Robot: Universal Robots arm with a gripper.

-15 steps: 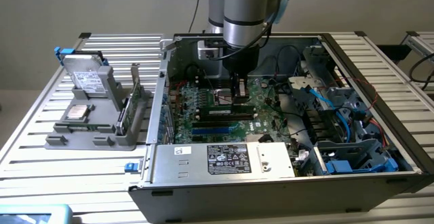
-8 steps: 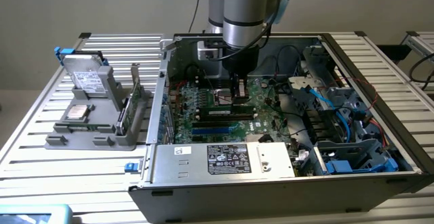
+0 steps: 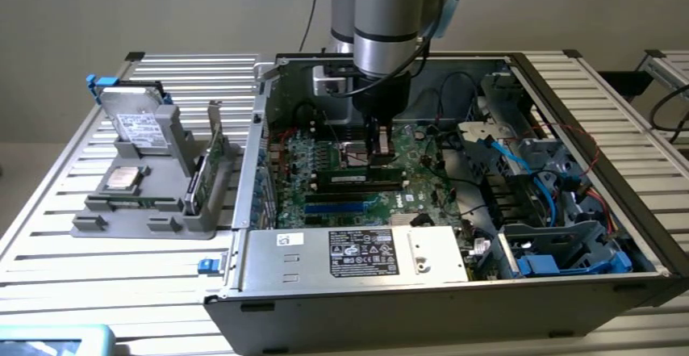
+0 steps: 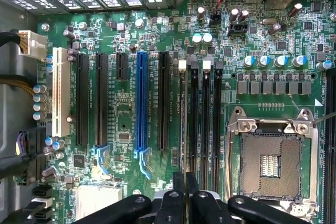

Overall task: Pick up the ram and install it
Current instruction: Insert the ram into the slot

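The arm reaches straight down into the open computer case, which lies on its side on the slatted metal desk. The hand is over the middle of the motherboard. Its fingers are drawn narrow, almost together, and pinch the top edge of the ram. The ram stands upright along a memory slot, its pale label facing the near side, just beyond the blue slots. In the wrist view a thin edge runs out from between the fingers, alongside the black memory slots and beside the bare processor socket. Whether the ram is pressed fully home I cannot tell. At the near side of the case sits the silver power supply. On the desk at the exterior view's left, well apart from the case, a grey holder carries a hard drive and an upright green card.
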